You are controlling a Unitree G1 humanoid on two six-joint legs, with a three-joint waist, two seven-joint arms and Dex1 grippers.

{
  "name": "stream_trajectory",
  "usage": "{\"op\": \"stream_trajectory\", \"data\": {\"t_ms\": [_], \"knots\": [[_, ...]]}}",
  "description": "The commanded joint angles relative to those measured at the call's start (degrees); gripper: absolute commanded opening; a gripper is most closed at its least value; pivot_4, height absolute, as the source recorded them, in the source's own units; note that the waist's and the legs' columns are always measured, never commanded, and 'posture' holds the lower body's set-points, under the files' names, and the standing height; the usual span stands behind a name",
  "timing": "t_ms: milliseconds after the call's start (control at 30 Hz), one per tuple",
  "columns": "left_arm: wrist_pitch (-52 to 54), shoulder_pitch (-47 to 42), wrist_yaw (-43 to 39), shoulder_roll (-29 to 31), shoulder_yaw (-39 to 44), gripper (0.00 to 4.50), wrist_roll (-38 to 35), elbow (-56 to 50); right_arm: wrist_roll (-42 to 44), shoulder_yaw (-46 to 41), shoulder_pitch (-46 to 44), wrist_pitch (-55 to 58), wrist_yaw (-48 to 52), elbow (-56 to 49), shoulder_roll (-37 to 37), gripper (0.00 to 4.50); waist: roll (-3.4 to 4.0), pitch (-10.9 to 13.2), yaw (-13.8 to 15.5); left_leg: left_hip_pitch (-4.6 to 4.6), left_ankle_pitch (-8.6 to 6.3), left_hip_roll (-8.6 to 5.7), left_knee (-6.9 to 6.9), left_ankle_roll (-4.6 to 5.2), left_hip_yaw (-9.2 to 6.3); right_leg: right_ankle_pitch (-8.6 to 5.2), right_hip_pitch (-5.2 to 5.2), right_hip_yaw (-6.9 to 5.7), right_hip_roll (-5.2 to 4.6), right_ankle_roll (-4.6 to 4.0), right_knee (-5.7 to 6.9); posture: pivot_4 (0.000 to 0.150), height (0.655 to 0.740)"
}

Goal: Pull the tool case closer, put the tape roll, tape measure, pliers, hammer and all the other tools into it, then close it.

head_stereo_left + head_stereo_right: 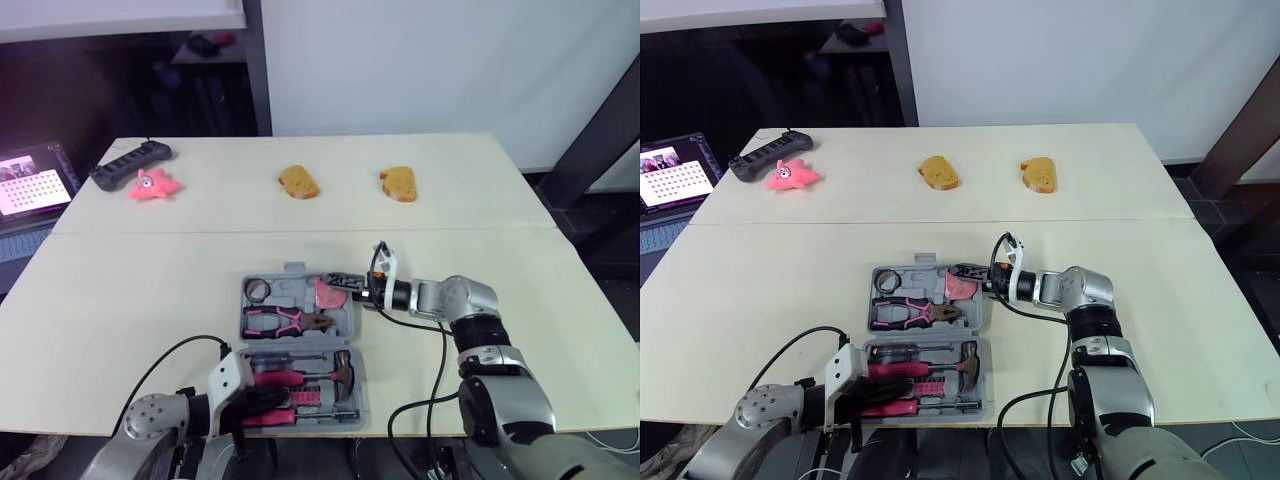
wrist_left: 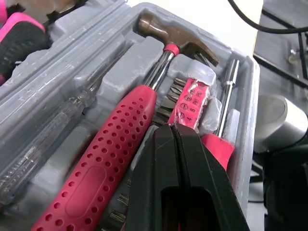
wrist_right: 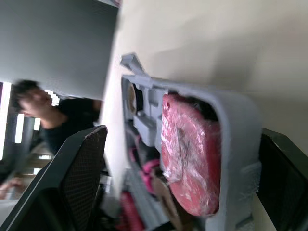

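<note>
Tool case (image 1: 294,271) sits open at lower centre of the head view on the pale table (image 1: 150,290). It's grey moulded plastic, both halves lying flat.

Upper half: dark tape roll (image 1: 258,290) ring in the top-left pocket, pliers (image 1: 285,322) with pink-and-black grips below it, and the tape measure (image 3: 187,154) in the top-right corner, pinkish-red with a glossy, crinkled surface.

Lower half: hammer (image 2: 120,144) with a dull metal head and pink perforated grip, a clear-handled screwdriver (image 2: 43,144) beside it, and a red bit strip (image 2: 190,103).

Left gripper (image 2: 174,132) — jaws pressed together, nothing between them, over the hammer grip and bit strip.

Right gripper (image 1: 348,284) — jaws spread wide, straddling the case's top-right corner wall.
</note>
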Motion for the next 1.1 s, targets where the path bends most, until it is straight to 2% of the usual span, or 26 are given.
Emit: {"op": "stream_trajectory", "data": {"t_ms": [33, 167, 333, 433, 533, 600, 767, 900, 1033, 1100], "knots": [[0.63, 1.08, 2.48, -0.83, 3.66, 0.00, -1.95, 1.03, 4.39, -1.13, 0.15, 3.20, 1.48, -5.16, 0.76, 4.44, -0.01, 0.00, -0.04, 0.00, 0.00, 0.00, -0.01, 0.00, 0.00, 0.00, 0.00, 0.00, 0.01, 0.00, 0.00, 0.150, 0.7314], [1.03, 1.75, 3.28, -1.15, 7.09, 0.00, -4.82, -0.49, 7.64, -2.76, 0.76, 6.21, 1.34, -8.76, 0.79, 4.44, -0.01, 0.01, -0.25, -0.04, 0.00, 0.02, -0.07, 0.00, -0.01, 0.00, -0.08, 0.00, 0.04, 0.00, 0.00, 0.150, 0.7314], [5.45, 3.83, 3.34, 0.60, 15.69, 0.00, -13.03, -6.18, 11.40, -2.94, 2.44, 10.21, 2.51, -14.58, -1.29, 4.44, -0.04, 0.04, -0.21, -0.27, 0.00, 0.02, -0.07, 0.00, 0.00, -0.01, -0.29, 0.03, 0.03, 0.01, 0.00, 0.150, 0.7314], [8.57, 6.41, -2.12, 5.82, 25.62, 0.00, -20.56, -7.01, 15.51, -3.36, 3.44, 14.33, 3.89, -19.19, -2.61, 4.44, -0.09, 0.07, -0.17, -0.64, 0.00, 0.03, 0.01, 0.00, -0.03, 0.00, -0.62, -0.01, 0.03, 0.02, 0.00, 0.150, 0.7314], [12.32, 5.40, -7.36, 13.14, 36.37, 0.00, -25.89, -1.04, 20.04, -0.66, 7.08, 18.04, 6.94, -27.87, -5.31, 4.44, -0.05, 0.12, 0.03, -0.78, 0.00, 0.04, 0.00, 0.00, -0.04, -0.01, -0.80, -0.04, 0.04, 0.00, 0.01, 0.150, 0.7314], [14.10, 5.48, -10.28, 16.79, 38.71, 0.00, -26.50, 0.27, 22.55, 0.65, 9.56, 19.21, 8.60, -32.89, -7.02, 4.44, -0.09, 0.14, 0.10, -0.84, 0.00, 0.04, 0.03, 0.00, -0.08, -0.06, -0.81, -0.10, 0.04, -0.08, 0.00, 0.150, 0.7314], [16.24, 3.10, -11.30, 21.41, 35.96, 0.00, -22.82, 1.35, 27.61, 1.89, 15.22, 20.10, 10.62, -42.96, -11.33, 4.44, -0.05, 0.19, 0.09, -0.92, 0.00, 0.02, 0.01, -0.01, 0.02, -0.10, -0.72, -0.03, -0.04, -0.15, -0.44, 0.150, 0.7314], [14.49, 1.29, -9.70, 21.18, 33.82, 0.00, -19.03, 0.22, 26.66, 2.92, 21.50, 13.34, 11.54, -51.03, -14.94, 4.44, -0.10, 0.19, 0.19, -0.95, -0.01, 0.03, -0.09, -0.01, 0.00, -0.03, -0.73, -0.06, -0.03, -0.02, -0.58, 0.150, 0.7314], [11.06, 0.05, -6.75, 19.72, 31.49, 0.00, -13.93, -1.14, 10.47, 4.75, 28.72, -12.95, 13.64, -56.78, -21.06, 4.44, -0.14, 0.20, 0.20, -0.96, -0.01, 0.03, -0.12, -0.01, 0.01, -0.02, -0.72, -0.06, -0.05, -0.01, -0.69, 0.150, 0.7314], [10.02, 0.69, -7.75, 19.69, 30.85, 0.00, -12.92, -1.32, 7.20, 3.73, 30.79, -20.60, 15.31, -58.98, -23.86, 4.44, -0.15, 0.22, 0.04, -0.97, -0.01, 0.04, -0.10, -0.02, 0.06, 0.00, -0.69, -0.04, -0.06, -0.04, -0.79, 0.150, 0.7314]]}}
